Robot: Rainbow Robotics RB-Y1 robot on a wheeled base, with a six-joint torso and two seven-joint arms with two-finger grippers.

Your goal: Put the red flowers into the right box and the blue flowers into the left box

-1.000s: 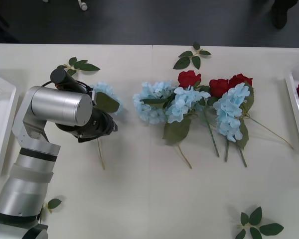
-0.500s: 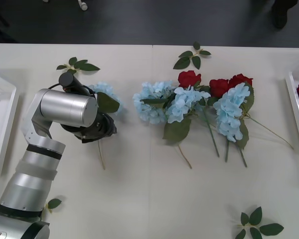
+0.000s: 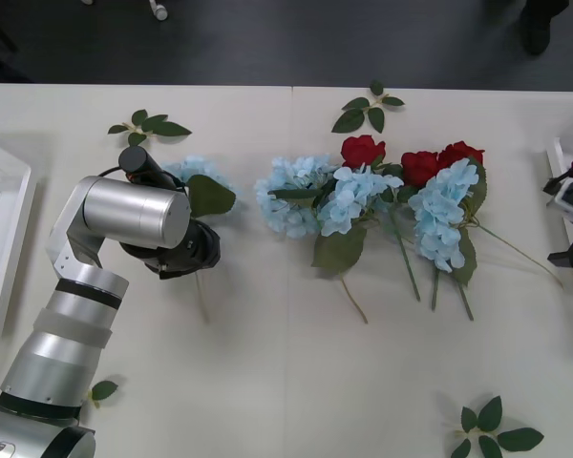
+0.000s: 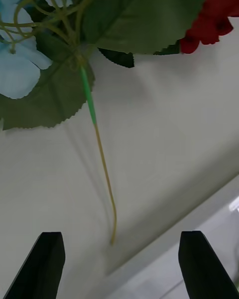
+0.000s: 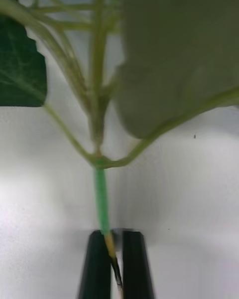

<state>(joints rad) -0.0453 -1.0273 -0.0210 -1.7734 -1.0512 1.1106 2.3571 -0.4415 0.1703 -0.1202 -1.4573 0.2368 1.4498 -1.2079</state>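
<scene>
The left gripper (image 5: 112,261) has its jaws closed on the thin stem of one blue flower (image 3: 196,176), high up below the leaves, so the fluffy head stays clear of the jaws for carrying to the left box (image 3: 0,239). The right gripper (image 4: 119,264) hovers with jaws wide open and empty above the desk (image 3: 286,382) beside the right box (image 3: 565,181), near another stem

Pale-blue flowers (image 3: 296,191) — deep-red, seemingly, flowers (image 3: 363,150)
</scene>
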